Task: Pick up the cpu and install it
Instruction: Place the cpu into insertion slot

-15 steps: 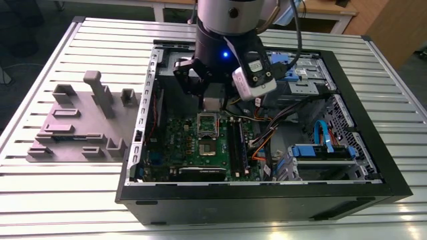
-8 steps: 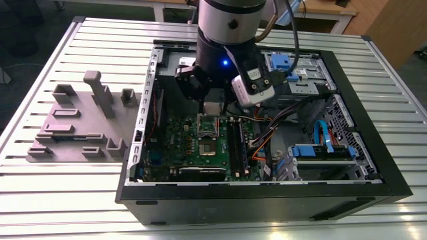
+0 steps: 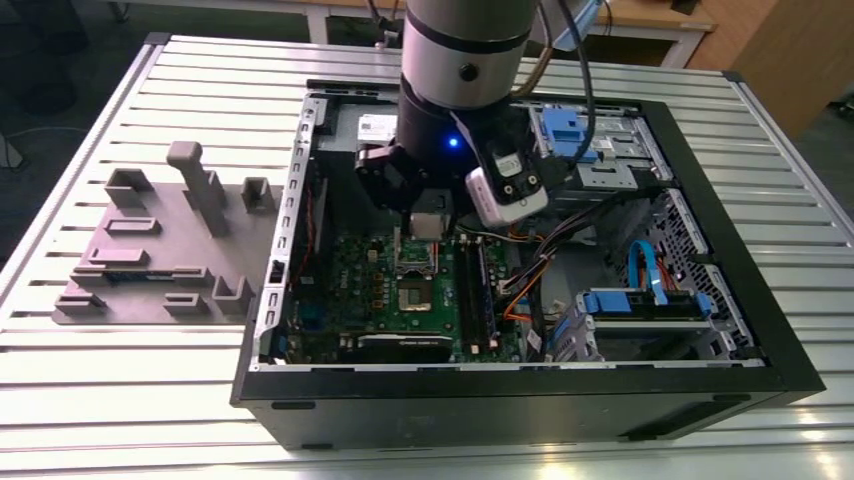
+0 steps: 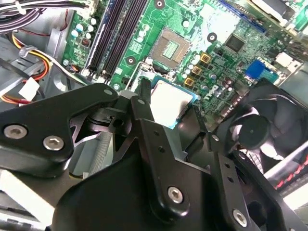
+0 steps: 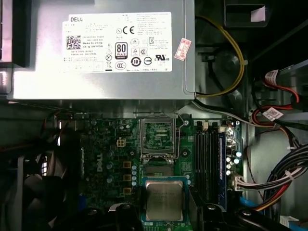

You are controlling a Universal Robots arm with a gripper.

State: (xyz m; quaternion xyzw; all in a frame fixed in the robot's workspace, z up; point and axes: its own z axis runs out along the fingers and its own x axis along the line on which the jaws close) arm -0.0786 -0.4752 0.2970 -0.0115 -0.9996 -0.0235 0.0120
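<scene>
Claw is clenched on the cpu. Fingers press on two opposite edges, and the silver top faces the wrist cams.

Cpu hangs inside the open PC case, above the motherboard. It sits just beside the socket, not over it, and not touching the board as far as I can tell.

Case takes the middle of the tabletop. Grey fixture blocks stand nr the tabletop edge on the exterior view's left, well apart from the claw.

Risks as I judge them:
- **Pins:** Socket pin field looks bare. Any offset or tilt when chip meets socket = bent pins. Cpu looks roughly level in first wrist view, but second wrist view is too oblique to confirm.
- **Grip:** Hold is on thin edges only, so a slip would drop the chip onto the board.
- **Orientation:** Can't tell chip rotation vs socket key marks. Wrong rotation means it won't seat, and pressing it would do damage.
- **Socket frame:** Metal frame and lever are close by and could foul a finger.
- **Cables:** Cables run beside the board nr the claw, so a snag is possible.
</scene>
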